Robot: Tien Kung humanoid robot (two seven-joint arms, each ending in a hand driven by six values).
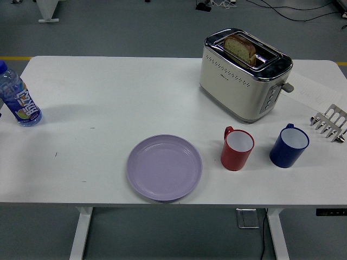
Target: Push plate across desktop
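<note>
Plate, round and lilac plastic (164, 167), is sitting untouched at the near edge of your white bench (108, 97), left of the red mug (237, 148); neither hand is showing, so fingers can't be judged and the whole push is waiting.

Even, bright overhead light, sharp throughout. The white surface (108, 92) is nearly washed out. Soft shadows fall right of the bottle (19, 97) and under the toaster (244, 73), whose chrome top glints. Mild softening at corners.
</note>
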